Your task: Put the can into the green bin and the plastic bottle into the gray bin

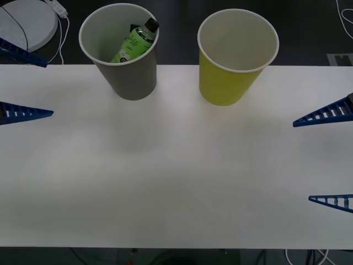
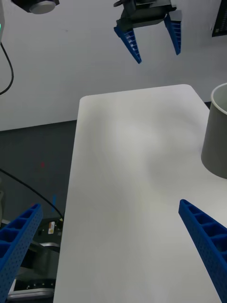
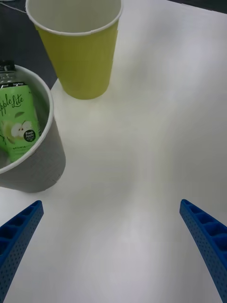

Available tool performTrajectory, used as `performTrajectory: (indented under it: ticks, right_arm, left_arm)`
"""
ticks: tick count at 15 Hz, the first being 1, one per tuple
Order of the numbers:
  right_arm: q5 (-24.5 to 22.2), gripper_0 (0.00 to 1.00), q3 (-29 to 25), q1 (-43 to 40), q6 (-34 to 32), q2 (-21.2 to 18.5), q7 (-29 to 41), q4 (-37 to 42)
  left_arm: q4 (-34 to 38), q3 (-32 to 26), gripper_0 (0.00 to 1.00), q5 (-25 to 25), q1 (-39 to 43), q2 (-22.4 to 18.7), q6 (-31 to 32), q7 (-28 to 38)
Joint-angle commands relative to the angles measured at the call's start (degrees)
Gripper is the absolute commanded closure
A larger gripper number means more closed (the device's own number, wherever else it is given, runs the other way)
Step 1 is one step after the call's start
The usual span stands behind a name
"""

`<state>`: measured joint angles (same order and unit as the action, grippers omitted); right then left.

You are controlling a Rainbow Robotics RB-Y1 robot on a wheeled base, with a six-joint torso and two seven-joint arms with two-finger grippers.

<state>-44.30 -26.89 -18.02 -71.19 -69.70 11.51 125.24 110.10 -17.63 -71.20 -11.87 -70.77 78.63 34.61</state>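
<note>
While both grippers are hanging spread and empty, the plastic bottle (image 1: 135,40) is sitting inside the gray bin (image 1: 126,74).
Bottle's leaning on its long axis, black cap pointing up toward the far rim. Green bin (image 1: 230,83) is standing upright just beside it, both near the table (image 1: 176,182) far edge. Left gripper (image 1: 25,83) is moving at the left edge, right gripper (image 1: 331,160) idling at the right, wide bare tabletop lying between.

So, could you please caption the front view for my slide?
Plastic bottle leaning inside gray bin, beside green bin.
</note>
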Motion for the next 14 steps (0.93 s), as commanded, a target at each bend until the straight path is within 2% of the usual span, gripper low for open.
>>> performTrajectory:
  ticks: [1,9,14]
  right_arm:
    - [0.00,0.00,0.00,0.00,0.00,0.00,0.00,0.00]
    - [0.00,0.00,0.00,0.00,0.00,0.00,0.00,0.00]
    - [0.00,0.00,0.00,0.00,0.00,0.00,0.00,0.00]
  left_arm:
    - [0.55,-4.43,0.00,3.61,7.39,0.02,0.03,-7.63]
    - [0.37,-7.77,0.00,8.53,21.62,0.73,0.03,-26.00]
    - [0.81,-8.29,0.00,11.26,25.58,3.54,0.03,-29.52]
